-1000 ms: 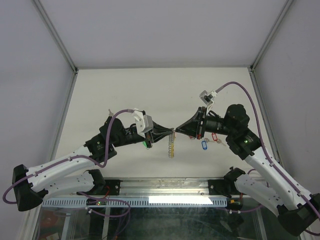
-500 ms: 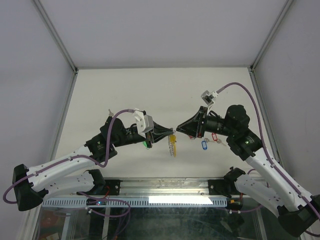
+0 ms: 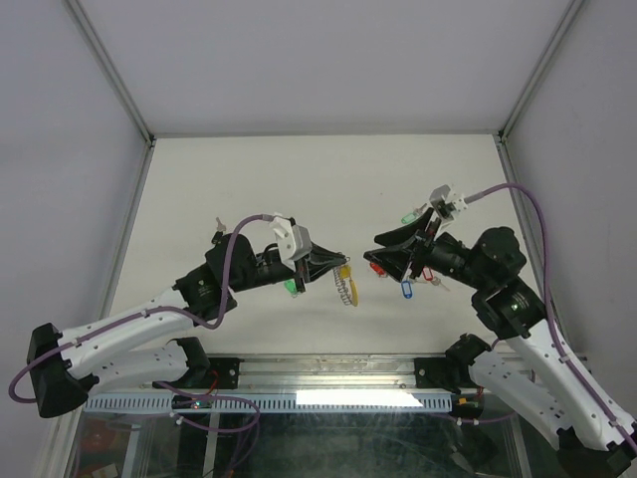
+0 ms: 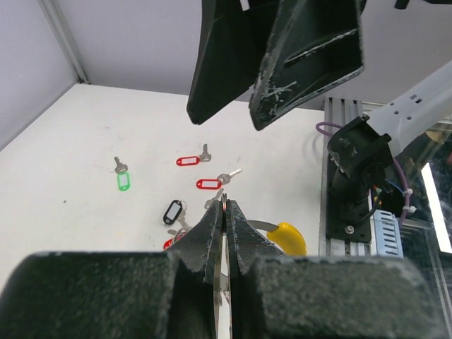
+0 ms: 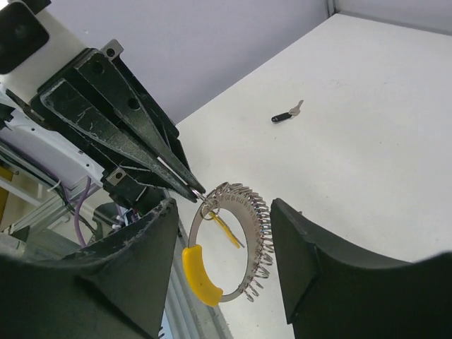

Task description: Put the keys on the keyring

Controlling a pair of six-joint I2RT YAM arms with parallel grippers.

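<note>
Silvery keyring point(image 3: 344, 286) hangs pinched in the closed left gripper point(image 3: 333, 267). At its 3 o'clock, the right gripper point(image 3: 377, 254) stands parted, empty. Likely next: grasping the keyring with the right gripper.

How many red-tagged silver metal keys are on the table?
2 clearly: one red-tagged key beyond another, right of the green-tagged key. A half-hidden red sliver nearer the camera may be a third.
</note>
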